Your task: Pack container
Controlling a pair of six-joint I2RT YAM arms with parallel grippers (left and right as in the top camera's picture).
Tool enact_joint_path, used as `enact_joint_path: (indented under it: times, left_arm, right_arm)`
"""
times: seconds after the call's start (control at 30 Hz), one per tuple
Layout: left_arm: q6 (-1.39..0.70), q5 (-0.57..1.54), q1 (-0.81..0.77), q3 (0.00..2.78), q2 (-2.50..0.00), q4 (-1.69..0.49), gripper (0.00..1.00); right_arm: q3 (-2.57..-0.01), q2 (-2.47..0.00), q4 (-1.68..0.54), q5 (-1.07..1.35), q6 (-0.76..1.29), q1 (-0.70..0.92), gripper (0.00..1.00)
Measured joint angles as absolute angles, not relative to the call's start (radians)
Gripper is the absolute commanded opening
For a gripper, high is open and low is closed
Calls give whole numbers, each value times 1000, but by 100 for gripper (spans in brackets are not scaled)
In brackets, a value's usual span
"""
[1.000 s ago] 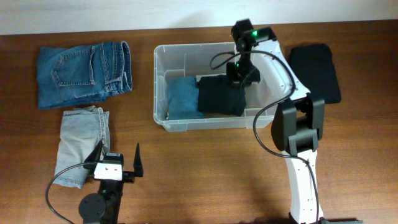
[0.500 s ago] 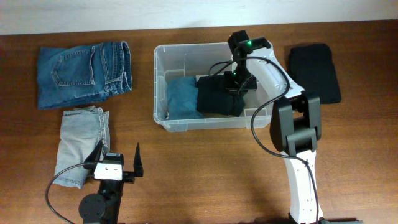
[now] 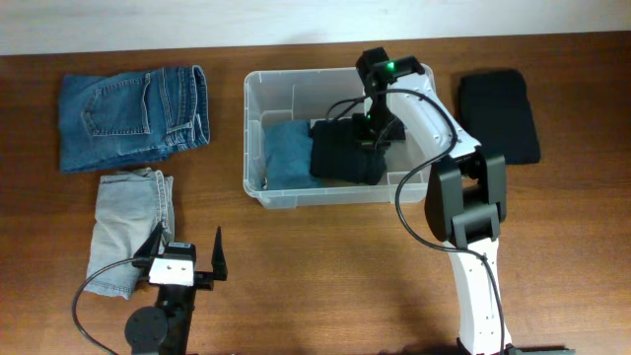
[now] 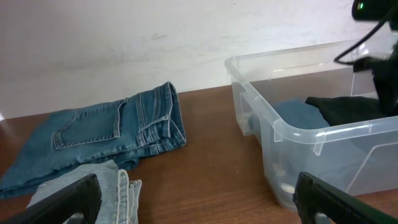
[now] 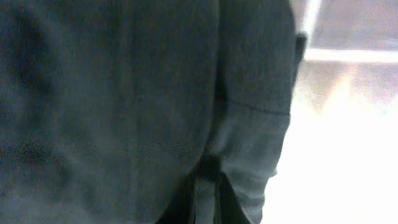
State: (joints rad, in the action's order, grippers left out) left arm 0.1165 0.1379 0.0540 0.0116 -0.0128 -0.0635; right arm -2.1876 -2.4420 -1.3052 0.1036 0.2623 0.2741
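While the right arm reaches into it, the container [image 3: 296, 91] sits at the table's [image 3: 325, 276] far middle: clear plastic bin, rounded corners, rolled rim, long side across.

Inside, toward the front wall: a folded teal garment [image 3: 289, 153] at the left end and a folded black garment [image 3: 340, 158] just right of it, edges touching or overlapping. The base strip along the back wall is bare. Some room also shows by the right wall, partly hidden by the arm.

The right gripper [image 3: 370, 133] is down on the black garment's back right corner. Its wrist view shows mostly dark fabric, and the jaws are nearly shut.

The left gripper [image 4: 199, 196] is parked well in front-left of the container, jaws wide apart, empty.

Left of the container: dark blue jeans [image 3: 133, 116], with pale folded denim [image 3: 128, 227] in front of them. Right of the container: another black folded garment [image 3: 498, 113], clear of its wall.
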Motion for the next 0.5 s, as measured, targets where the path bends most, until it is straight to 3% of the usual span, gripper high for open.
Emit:
enact_joint_path:
  times: [0.27,0.5]
  left_arm:
    - [117,138,54,12,-13,-64,99]
    - [117,138,54,12,-13,-64,99]
  right_arm:
    - [-2457,-2441,-1464,73,255,278,11]
    - [-2446,-2441,-1427,100,228,333,11]
